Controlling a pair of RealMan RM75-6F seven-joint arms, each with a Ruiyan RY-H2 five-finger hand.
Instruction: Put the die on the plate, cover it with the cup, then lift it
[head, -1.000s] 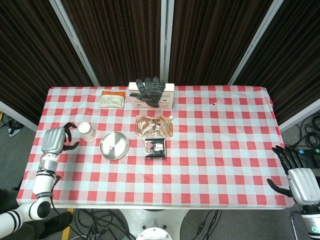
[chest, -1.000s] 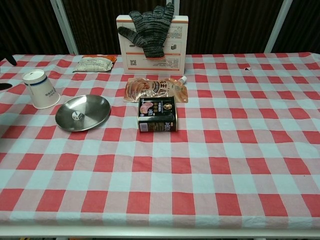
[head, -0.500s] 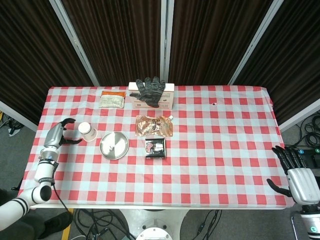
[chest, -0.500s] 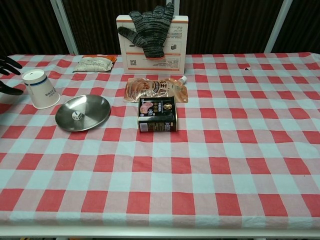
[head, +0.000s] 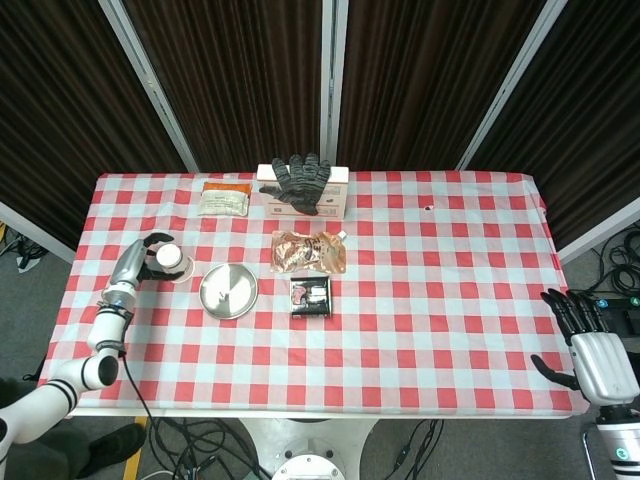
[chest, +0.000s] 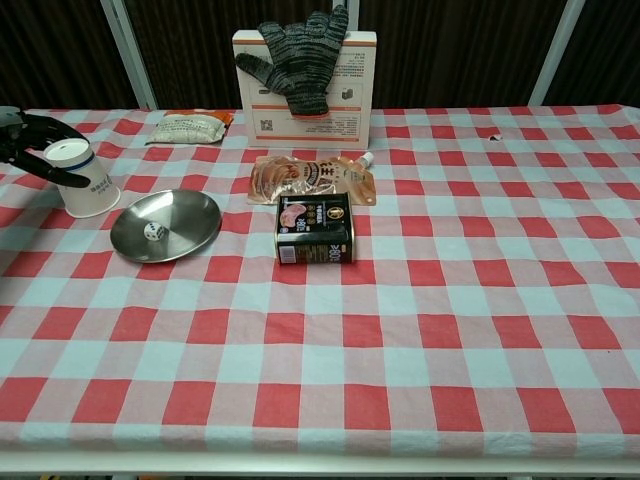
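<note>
Already die (chest: 153, 231) in plate (chest: 190, 215) — left hand (head: 138, 261) fingers around inverted cup (chest: 82, 178), grip unclear.

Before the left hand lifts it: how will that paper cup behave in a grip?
The paper cup stands upside down, wide rim on the cloth, so probably stable until lifted. It looks thin-walled and light; a hard squeeze from the left hand could likely dent it. Its taper may let it slip downward.
</note>
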